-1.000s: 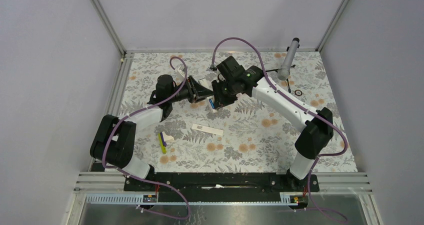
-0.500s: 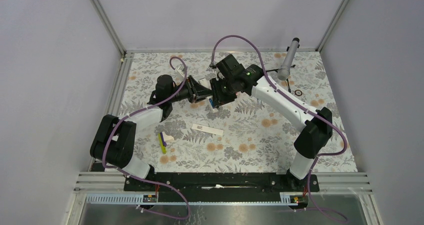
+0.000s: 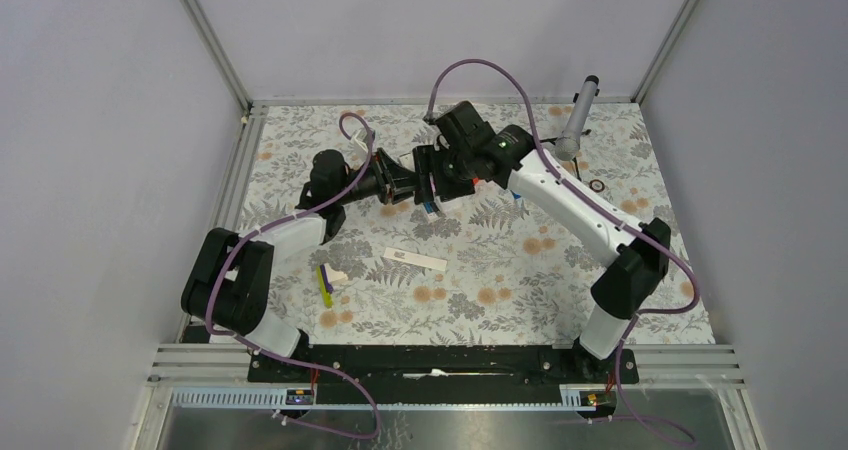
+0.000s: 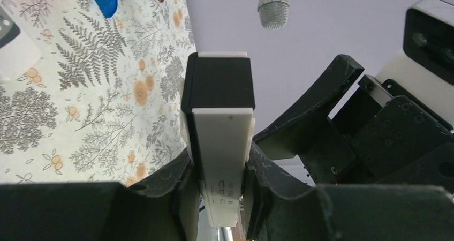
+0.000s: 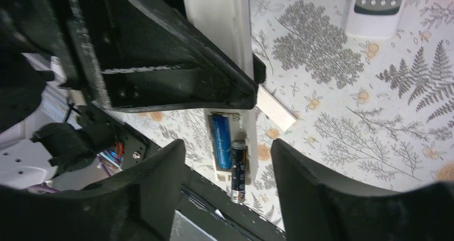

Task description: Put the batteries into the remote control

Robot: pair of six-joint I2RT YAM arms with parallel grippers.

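Right pincer (image 5: 224, 155): jaws apart, nothing touching the pads, hanging over the open battery bay (image 5: 216, 167). Left pincer (image 4: 219, 166): clamped on the remote control (image 5: 225, 16) by its front and back faces, holding it off the worktop (image 5: 348, 91) with the bay turned toward my right pincer.

Both batteries sit in the bay, between my right fingertips and just beyond them. The blue battery (image 5: 220, 135) lies down in its slot. The black battery (image 5: 238, 166) is touching it, on the side of the finger at the right of my wrist view. Its metal end pokes past the end of the remote, so I judge it not fully seated.

Handling, my guess:
- **Remote:** light, stiff plastic with a smooth shell. It could twist in the left grip if I press hard off-centre, so the front and back faces are the right hold.
- **Batteries:** small, hard, round and slick, so they roll and squirt out of a pinch.
- **Where to grip:** take the black one across the middle of its barrel, jaws nearly together, or just press its free end down and inward against the contact.
- **Risk:** the contact may push back and pop the battery out.
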